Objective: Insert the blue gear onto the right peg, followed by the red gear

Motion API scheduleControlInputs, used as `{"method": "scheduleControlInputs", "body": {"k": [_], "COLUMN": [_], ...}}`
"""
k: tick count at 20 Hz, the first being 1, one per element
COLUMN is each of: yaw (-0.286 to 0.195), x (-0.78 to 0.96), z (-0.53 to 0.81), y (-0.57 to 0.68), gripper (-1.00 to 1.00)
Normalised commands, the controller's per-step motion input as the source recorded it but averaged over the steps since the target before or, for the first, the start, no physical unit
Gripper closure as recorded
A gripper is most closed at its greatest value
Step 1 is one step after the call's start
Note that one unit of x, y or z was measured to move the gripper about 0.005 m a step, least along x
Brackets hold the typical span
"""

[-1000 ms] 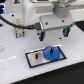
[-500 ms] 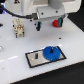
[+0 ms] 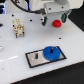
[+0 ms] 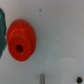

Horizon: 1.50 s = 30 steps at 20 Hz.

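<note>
The blue gear [image 3: 51, 52] lay flat on the grey plate [image 3: 35, 57] in the lower middle of the exterior view, seated over the plate's right half. The right peg stood up through its centre. The other peg [image 3: 35, 58] showed as a small dark mark on the plate's left half, apart from the blue disc.

The red gear [image 3: 57, 22] sat in the upper right of the exterior view, just below the white arm [image 3: 52, 10], well apart from the plate. The gripper [image 3: 56, 20] was down at the gear, its fingers spread apart on either side, so the jaws were open and not clenched on the gear.

In the wrist view the red gear [image 4: 20, 39] filled the left middle of the frame, its dark centre hole facing the camera, against the white table [image 4: 60, 35]. A dark green shape [image 4: 2, 30] sat at the left edge beside it, one of the gripper's fingers.

A small beige and white object [image 3: 19, 27] stood on the table [image 3: 70, 42] in the upper left of the exterior view, far from both gears.
</note>
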Motion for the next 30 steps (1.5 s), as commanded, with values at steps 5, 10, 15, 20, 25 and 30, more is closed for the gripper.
{"method": "scheduleControlInputs", "body": {"k": [5,10,15,20,25,30], "yaw": [0.000,0.000,0.000,0.000,0.000,0.000], "x": [-0.35,-0.34,-0.40,-0.41,-0.36,-0.26], "z": [-0.10,-0.32,-0.37,-0.35,-0.26,-0.15], "y": [0.45,0.24,0.03,-0.09,-0.16,-0.15], "gripper": [-1.00,-1.00,-1.00,-1.00,-1.00,1.00]}}
